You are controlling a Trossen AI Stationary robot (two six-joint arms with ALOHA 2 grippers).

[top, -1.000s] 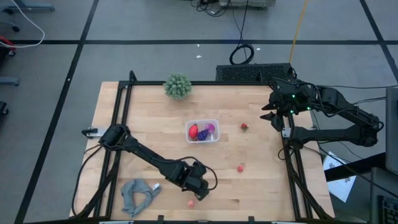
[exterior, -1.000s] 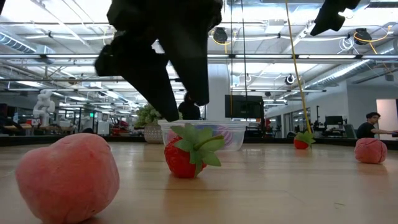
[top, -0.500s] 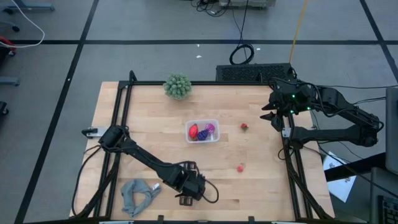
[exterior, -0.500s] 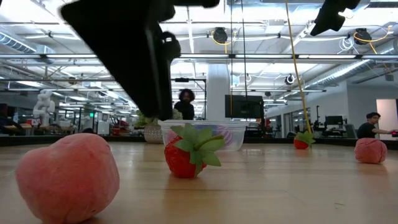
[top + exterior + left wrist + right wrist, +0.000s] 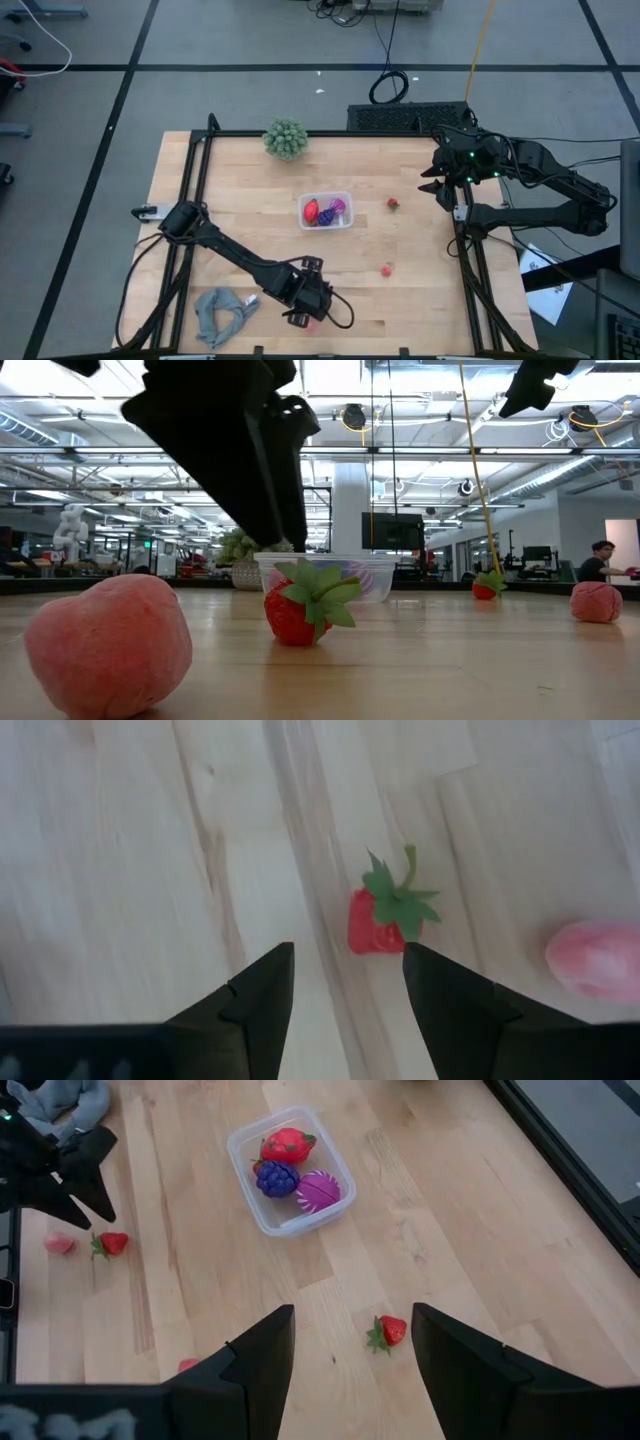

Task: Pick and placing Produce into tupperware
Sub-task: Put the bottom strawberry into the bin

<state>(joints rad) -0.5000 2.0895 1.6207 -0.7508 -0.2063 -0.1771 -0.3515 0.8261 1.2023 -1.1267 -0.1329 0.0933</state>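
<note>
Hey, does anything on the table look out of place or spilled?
Nothing is spilled or damaged. The tupperware sits upright with four pieces inside; a grey cloth lies crumpled at the near edge, unrelated to the produce.

Hidden in the high view under the left gripper (image 5: 305, 305): the strawberry (image 5: 383, 923) and most of the pink piece (image 5: 598, 956) beside it, only a reddish sliver showing at the gripper's edge. Cut off in the left wrist view by the picture's edge: that same pink piece. Cropped in the low view: the left arm's upper part, and the right gripper (image 5: 530, 385), seen only as a dark tip at the top corner. Too small in the high view to name: the pieces inside the tupperware (image 5: 327, 211), blurred through its wall in the low view. Barely visible in the right wrist view behind a finger: another pink piece (image 5: 187, 1365).
</note>
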